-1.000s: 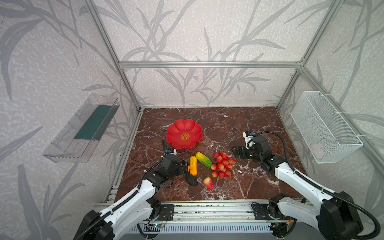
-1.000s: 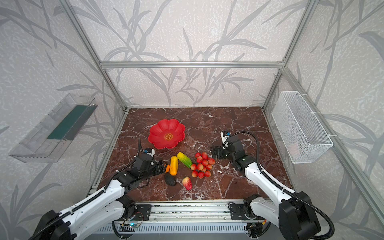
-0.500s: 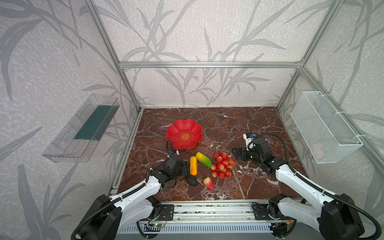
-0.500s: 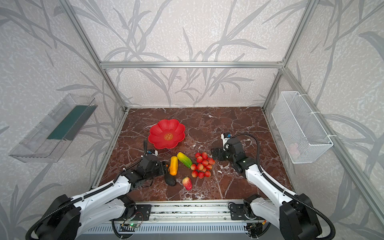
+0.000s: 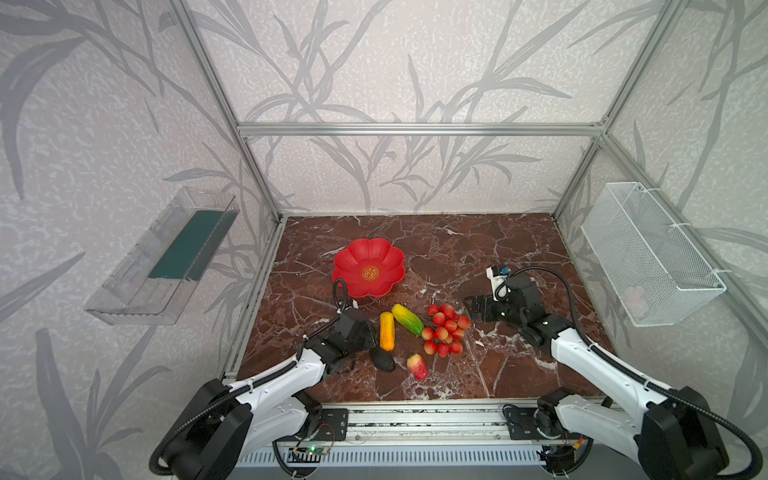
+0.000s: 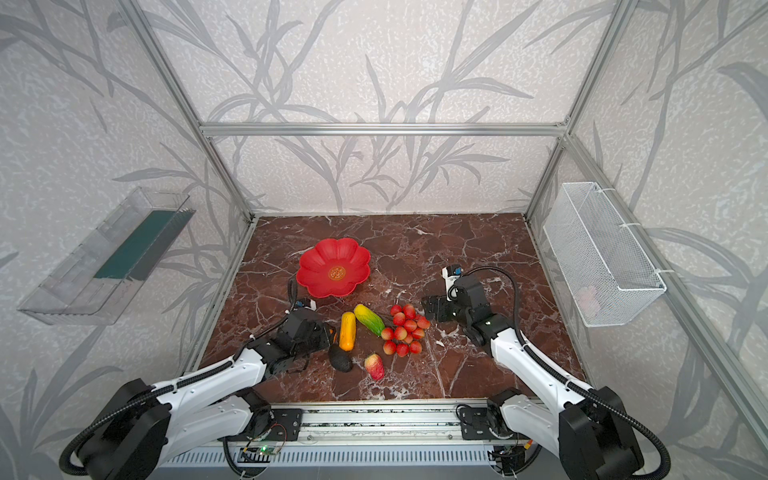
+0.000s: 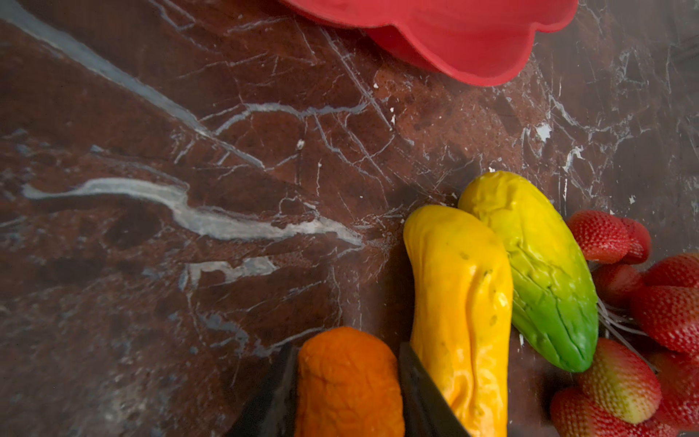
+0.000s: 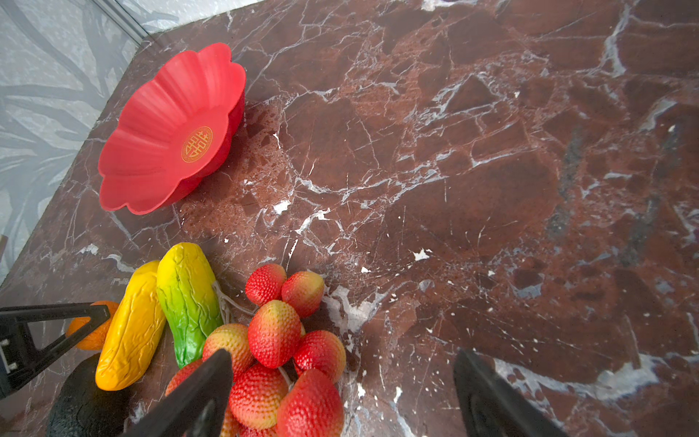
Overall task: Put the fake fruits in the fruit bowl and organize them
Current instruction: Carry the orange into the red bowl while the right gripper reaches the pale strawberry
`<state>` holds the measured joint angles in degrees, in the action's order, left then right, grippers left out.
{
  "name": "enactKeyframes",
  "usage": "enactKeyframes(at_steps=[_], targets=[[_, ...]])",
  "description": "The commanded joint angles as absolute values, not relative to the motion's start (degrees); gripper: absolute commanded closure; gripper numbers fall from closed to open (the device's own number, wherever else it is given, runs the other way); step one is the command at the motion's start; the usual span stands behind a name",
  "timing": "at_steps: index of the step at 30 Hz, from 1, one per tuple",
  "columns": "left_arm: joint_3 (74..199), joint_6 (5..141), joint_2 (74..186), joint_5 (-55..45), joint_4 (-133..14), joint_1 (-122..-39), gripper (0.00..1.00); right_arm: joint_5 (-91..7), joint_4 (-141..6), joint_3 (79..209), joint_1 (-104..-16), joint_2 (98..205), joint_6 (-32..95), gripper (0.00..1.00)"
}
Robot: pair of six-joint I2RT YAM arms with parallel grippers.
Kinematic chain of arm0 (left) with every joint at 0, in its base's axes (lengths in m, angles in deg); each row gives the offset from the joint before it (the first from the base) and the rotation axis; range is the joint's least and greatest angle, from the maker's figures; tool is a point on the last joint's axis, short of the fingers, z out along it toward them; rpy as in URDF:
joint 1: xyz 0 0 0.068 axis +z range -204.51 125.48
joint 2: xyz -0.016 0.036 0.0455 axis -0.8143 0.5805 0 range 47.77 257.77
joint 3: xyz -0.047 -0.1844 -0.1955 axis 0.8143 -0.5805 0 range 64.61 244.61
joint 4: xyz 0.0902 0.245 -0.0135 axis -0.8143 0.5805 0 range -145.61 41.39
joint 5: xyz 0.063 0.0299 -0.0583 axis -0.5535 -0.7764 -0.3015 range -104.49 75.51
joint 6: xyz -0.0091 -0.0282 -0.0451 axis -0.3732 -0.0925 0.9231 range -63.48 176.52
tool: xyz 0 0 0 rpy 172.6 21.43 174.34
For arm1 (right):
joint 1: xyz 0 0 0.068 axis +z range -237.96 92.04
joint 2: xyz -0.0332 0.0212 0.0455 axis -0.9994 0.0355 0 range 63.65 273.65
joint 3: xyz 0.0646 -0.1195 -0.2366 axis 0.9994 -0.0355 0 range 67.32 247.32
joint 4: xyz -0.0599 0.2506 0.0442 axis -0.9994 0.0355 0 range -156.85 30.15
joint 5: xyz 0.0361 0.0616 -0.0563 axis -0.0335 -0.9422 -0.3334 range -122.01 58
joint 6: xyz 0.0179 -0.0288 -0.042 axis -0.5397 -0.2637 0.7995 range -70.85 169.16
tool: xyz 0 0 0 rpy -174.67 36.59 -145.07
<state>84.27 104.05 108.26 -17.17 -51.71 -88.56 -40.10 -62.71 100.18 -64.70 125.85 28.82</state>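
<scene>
My left end effector [image 7: 346,350] has the little orange [image 7: 348,382] pinched between its two fingers. The red bowl [image 5: 357,257] sits empty straight ahead of it, farther from me. The left arm is nearer. The right end effector [image 8: 342,355] hangs spread wide by the red balls [image 8: 272,333].

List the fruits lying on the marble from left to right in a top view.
yellow-orange oblong fruit → yellow-green oblong fruit → bunch of small red balls. The avocado and strawberry-like piece lie nearer to me than these.
</scene>
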Motion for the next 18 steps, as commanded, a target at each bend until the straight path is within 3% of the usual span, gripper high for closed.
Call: enactKeyframes(at_steps=[1, 8, 18], targets=[[86.5, 103.3, 103.6, -19.8, -46.4, -88.7, 0.63, -41.5, -62.6, 100.8, -64.4, 125.9, 29.7, 0.09], [99.3, 91.1, 101.0, -25.3, -36.8, -87.2, 0.63, -39.1, -53.8, 104.5, -60.6, 124.8, 33.7, 0.1], [122.2, 80.4, 130.7, -14.6, -39.0, -73.0, 0.66, -33.9, -47.2, 103.9, -47.7, 118.4, 29.4, 0.13]])
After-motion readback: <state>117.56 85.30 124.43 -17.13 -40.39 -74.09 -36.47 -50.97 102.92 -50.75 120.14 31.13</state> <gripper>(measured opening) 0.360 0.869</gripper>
